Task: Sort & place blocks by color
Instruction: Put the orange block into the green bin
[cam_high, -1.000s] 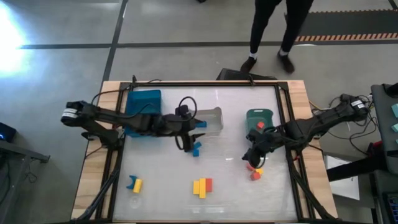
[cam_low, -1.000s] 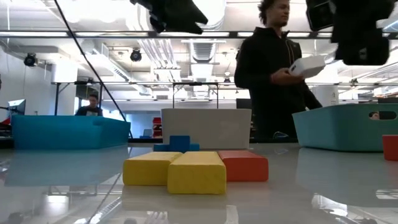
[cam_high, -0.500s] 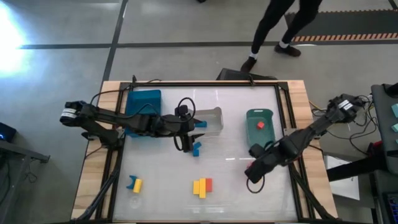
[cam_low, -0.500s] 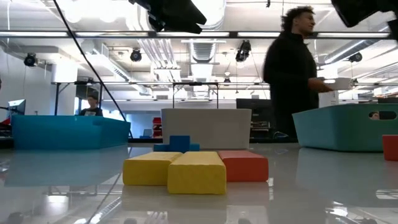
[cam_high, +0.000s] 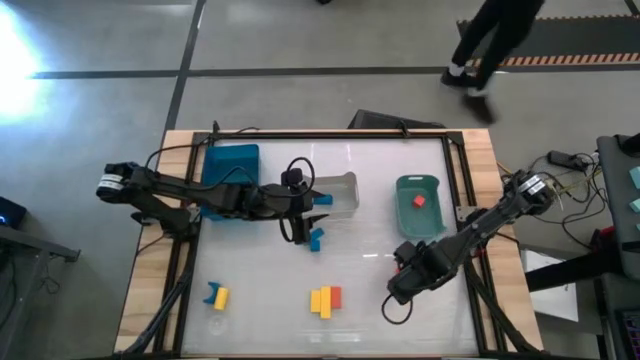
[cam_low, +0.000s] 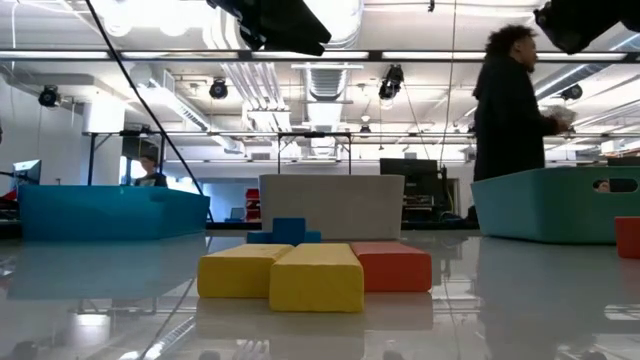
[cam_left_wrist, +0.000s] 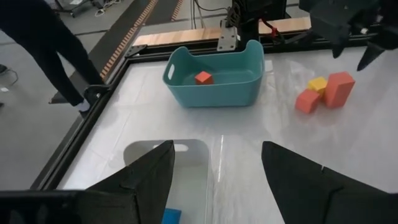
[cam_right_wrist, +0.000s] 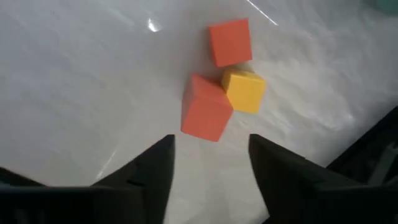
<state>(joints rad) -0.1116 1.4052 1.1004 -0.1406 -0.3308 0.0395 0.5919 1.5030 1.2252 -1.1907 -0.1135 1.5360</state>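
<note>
Right tool (cam_high: 400, 290): released, fingers (cam_right_wrist: 146, 171) spread and gripping nothing, hovering over the desk (cam_high: 380, 310). Directly beyond its fingertips two red blocks (cam_right_wrist: 207, 115) and one yellow block (cam_right_wrist: 244, 90) are lying in a touching cluster; in the overhead view the arm is covering them.

Left tool (cam_high: 312, 215): released, fingers (cam_left_wrist: 149, 177) parted, empty, hanging by the clear bin (cam_high: 340, 195). A blue block (cam_high: 316, 240) is lying just beside this tool; another blue piece (cam_left_wrist: 171, 216) is showing between its fingers.

Green bin (cam_high: 417, 203): sitting beyond the right tool, holding one red block (cam_high: 417, 200).

Blue bin (cam_high: 230, 168): standing behind the left tool.

Yellow and red bars (cam_high: 324, 299): lying together between the two tools, nearer the front edge.

Blue-and-yellow pair (cam_high: 216, 296): resting well apart from both tools.
</note>
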